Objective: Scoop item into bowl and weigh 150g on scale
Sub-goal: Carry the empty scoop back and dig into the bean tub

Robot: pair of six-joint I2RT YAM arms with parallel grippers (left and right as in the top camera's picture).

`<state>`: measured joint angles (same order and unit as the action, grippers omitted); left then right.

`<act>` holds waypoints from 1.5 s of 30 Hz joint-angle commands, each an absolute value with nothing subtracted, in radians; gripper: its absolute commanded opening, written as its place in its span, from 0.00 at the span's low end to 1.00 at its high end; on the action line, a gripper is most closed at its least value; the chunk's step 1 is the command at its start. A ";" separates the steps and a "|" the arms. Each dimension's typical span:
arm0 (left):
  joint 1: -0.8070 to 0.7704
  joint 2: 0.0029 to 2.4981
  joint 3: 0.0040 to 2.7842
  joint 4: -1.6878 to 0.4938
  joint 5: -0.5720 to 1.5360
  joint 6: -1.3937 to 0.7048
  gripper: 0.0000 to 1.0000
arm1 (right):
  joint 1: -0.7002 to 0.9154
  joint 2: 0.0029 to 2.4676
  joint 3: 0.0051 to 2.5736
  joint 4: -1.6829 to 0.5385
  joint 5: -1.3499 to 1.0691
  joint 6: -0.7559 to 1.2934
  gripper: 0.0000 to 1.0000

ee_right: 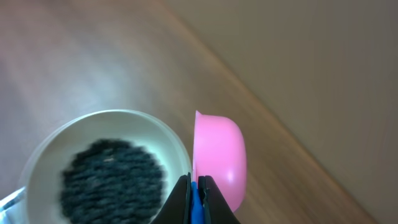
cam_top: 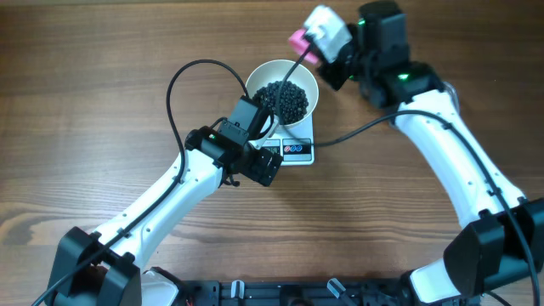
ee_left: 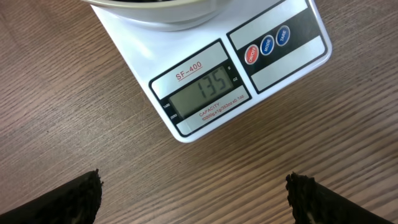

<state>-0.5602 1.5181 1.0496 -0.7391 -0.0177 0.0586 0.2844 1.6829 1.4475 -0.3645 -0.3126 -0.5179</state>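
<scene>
The white bowl (cam_top: 255, 78) stands on the scale (cam_top: 297, 150) and holds a heap of the black item (cam_top: 285, 99). The left wrist view shows the scale (ee_left: 124, 56) with 135 on its display and the bowl's underside (ee_left: 155, 15) above it. My left gripper (ee_left: 196, 196) is open and holds nothing, low over the wood in front of the scale; overhead it (cam_top: 263, 163) is at the scale's left front corner. My right gripper (ee_right: 197, 186) is shut on the blue handle (ee_right: 198, 208) of the pink scoop (ee_right: 217, 155). The scoop is tipped on its side just right of the bowl's rim (ee_right: 43, 149).
A black cable (cam_top: 183, 76) loops over the table left of the bowl, and another (cam_top: 357, 132) runs from the right gripper over the bowl and scale to the right arm. The table's far edge (ee_right: 261, 106) lies just beyond the scoop.
</scene>
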 commanded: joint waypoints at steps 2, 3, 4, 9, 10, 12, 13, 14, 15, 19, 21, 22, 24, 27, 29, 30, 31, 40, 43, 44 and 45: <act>-0.559 1.502 1.045 -0.736 -0.012 0.070 1.00 | 0.141 1.670 1.452 -0.310 -0.381 -0.349 0.04; -0.559 1.502 1.045 -0.736 -0.012 0.070 1.00 | 0.100 1.670 1.452 -0.303 -0.433 -0.336 0.04; -0.559 1.502 1.045 -0.736 -0.012 0.070 1.00 | 0.057 1.670 1.452 -0.278 -0.473 -0.337 0.04; -0.559 1.502 1.045 -0.736 -0.012 0.070 1.00 | -0.089 1.670 1.452 -0.038 -0.477 -0.289 0.04; -0.559 1.502 1.045 -0.736 -0.012 0.070 1.00 | -0.117 1.669 1.452 -0.008 -0.486 -0.249 0.04; -0.559 1.502 1.045 -0.736 -0.012 0.070 1.00 | -0.140 1.669 1.452 0.021 -0.503 -0.246 0.04; -0.559 1.502 1.045 -0.736 -0.012 0.070 1.00 | -0.144 1.669 1.452 0.029 -0.502 -0.270 0.04; -0.559 1.502 1.045 -0.736 -0.012 0.070 1.00 | -0.144 1.670 1.452 0.028 -0.503 -0.293 0.04; -0.559 1.502 1.045 -0.736 -0.012 0.070 1.00 | -0.144 1.670 1.452 0.029 -0.503 -0.289 0.04; -0.552 1.502 1.045 -0.736 -0.012 0.070 1.00 | -0.144 1.670 1.452 -0.025 -0.541 -0.284 0.04; -0.552 1.502 1.045 -0.736 -0.012 0.070 1.00 | -0.143 1.670 1.452 -0.112 -0.545 -0.267 0.04; -0.552 1.502 1.045 -0.736 -0.012 0.070 1.00 | -0.144 1.670 1.452 -0.191 -0.544 -0.246 0.04; -0.552 1.502 1.045 -0.736 -0.012 0.070 1.00 | -0.144 1.670 1.452 -0.338 -0.544 -0.225 0.04; -0.552 1.502 1.045 -0.736 -0.012 0.070 1.00 | -0.144 1.670 1.452 -0.492 -0.514 -0.236 0.04; -0.552 1.502 1.045 -0.736 -0.012 0.070 1.00 | -0.144 1.664 1.453 -0.511 -0.512 -0.236 0.04; -0.552 1.502 1.045 -0.736 -0.012 0.070 1.00 | -0.144 1.654 1.461 -0.529 -0.448 -0.236 0.04; -0.552 1.502 1.045 -0.736 -0.012 0.070 1.00 | -0.144 1.642 1.480 -0.570 -0.395 -0.232 0.04; -0.552 1.502 1.045 -0.736 -0.012 0.070 1.00 | -0.144 1.479 1.627 -1.003 -0.076 -0.181 0.04; -0.552 1.502 1.045 -0.736 -0.012 0.070 1.00 | -0.145 1.502 1.623 -1.078 -0.003 -0.219 0.04; -0.552 1.502 1.045 -0.736 -0.012 0.070 1.00 | -0.145 1.518 1.621 -1.078 0.001 -0.237 0.04; -0.552 1.502 1.045 -0.736 -0.012 0.070 1.00 | -0.145 1.538 1.621 -1.082 0.011 -0.244 0.04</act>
<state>-0.5598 1.5181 1.0496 -0.7391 -0.0177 0.0586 -0.1467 1.4925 1.6176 -1.0775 -0.0570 -0.2138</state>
